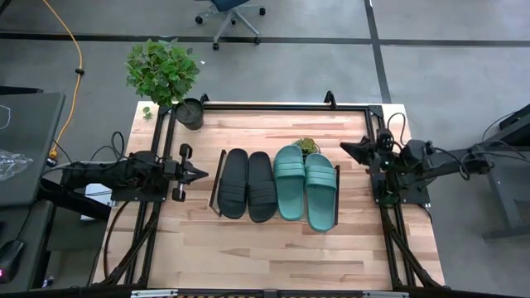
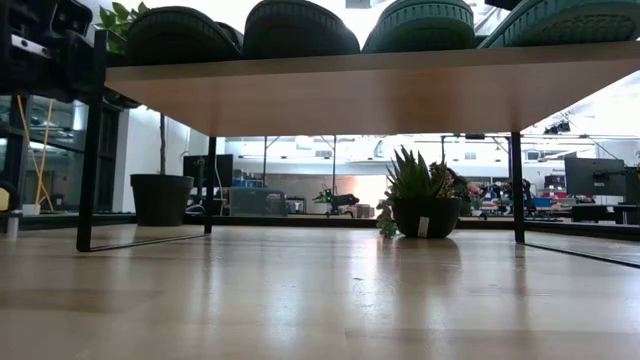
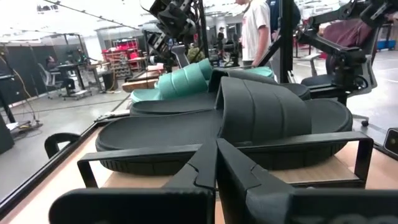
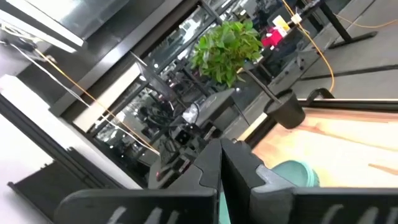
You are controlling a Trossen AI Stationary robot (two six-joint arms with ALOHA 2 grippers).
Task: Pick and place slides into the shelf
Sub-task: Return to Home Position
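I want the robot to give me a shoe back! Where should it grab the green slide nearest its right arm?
Probably the wide strap of that green slide, coming from above on its outer side. The strap arches over the flat sole, leaving room to pinch it. The right end effector waits just beside it, while the other green slide crowds its inner side.

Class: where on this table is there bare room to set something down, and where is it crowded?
Bare: the near strip of the light wooden tabletop, before the plank shelf, and the far strip beside the black plant pot. Crowded: the shelf, filled by black rubber slides and teal-green rubber slides.
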